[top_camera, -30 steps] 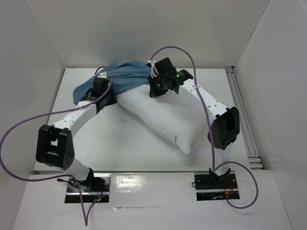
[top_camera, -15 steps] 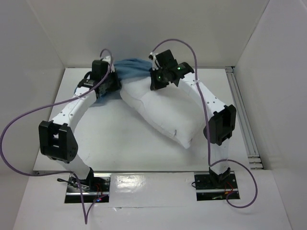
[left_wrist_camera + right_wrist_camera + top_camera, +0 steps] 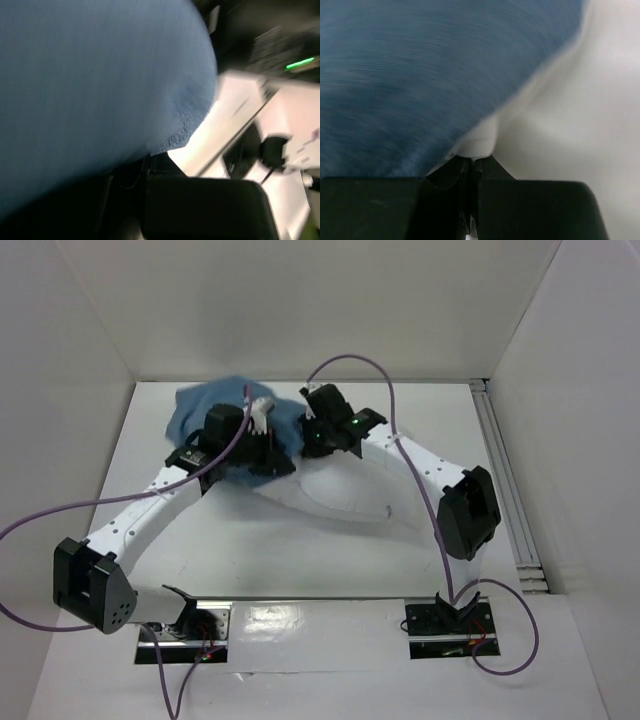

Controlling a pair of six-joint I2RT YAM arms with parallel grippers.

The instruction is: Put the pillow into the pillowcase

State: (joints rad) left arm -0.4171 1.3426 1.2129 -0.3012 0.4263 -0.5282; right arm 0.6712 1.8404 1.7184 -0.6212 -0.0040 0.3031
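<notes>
Pillow (image 3: 342, 496) lies slantwise across the middle of the worktop (image 3: 250, 555), its near corner pointing toward the right arm's base and its far end tucked under the two wrists. The pillowcase (image 3: 205, 405) is bunched at the far left, a rumpled blue heap that reaches over the pillow's far end, where both arms meet. From above, the left gripper (image 3: 274, 454) and the right gripper (image 3: 312, 440) sit just beside each other at that blue-and-white seam, the left arm stretched in a long diagonal from the near left corner and the right arm bent round from the right. In the right wrist view the fingers (image 3: 535, 210) are pressed together with only a thin dark slit between them, nipping the white pillow right beside the edge of the blue pillowcase (image 3: 420, 75). The left wrist view is badly smeared: blue cloth (image 3: 90, 75) hangs over most of it and drops to the dark fingers (image 3: 210, 210), but I cannot tell whether they are pinched or apart. Purple cables (image 3: 60, 520) loop off both arms.
</notes>
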